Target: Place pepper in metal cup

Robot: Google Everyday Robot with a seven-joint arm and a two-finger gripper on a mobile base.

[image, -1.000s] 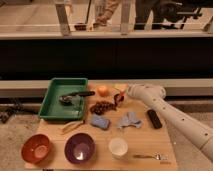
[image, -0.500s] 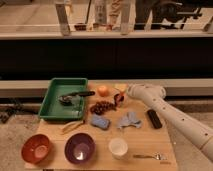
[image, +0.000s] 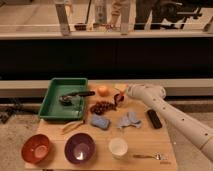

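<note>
My gripper [image: 123,88] is at the end of the white arm that reaches in from the right. It hangs low over the wooden table [image: 145,140], just right of the dark red grape cluster [image: 101,107]. A small red-orange pepper [image: 116,105] shows right at the gripper's tip, and I cannot tell whether it is held. A small flat yellow thing [image: 120,88] lies just behind the gripper, next to the round orange fruit [image: 102,90]. It does not look like the metal cup and is partly hidden by the wrist.
A green tray [image: 52,102] holding a dark utensil sits at the back left. A blue sponge [image: 100,121], a blue-grey cloth [image: 130,120] and a black bar [image: 154,119] lie mid-table. An orange bowl [image: 36,148], a purple bowl [image: 80,147], a white cup [image: 118,147] and a spoon [image: 147,156] line the front.
</note>
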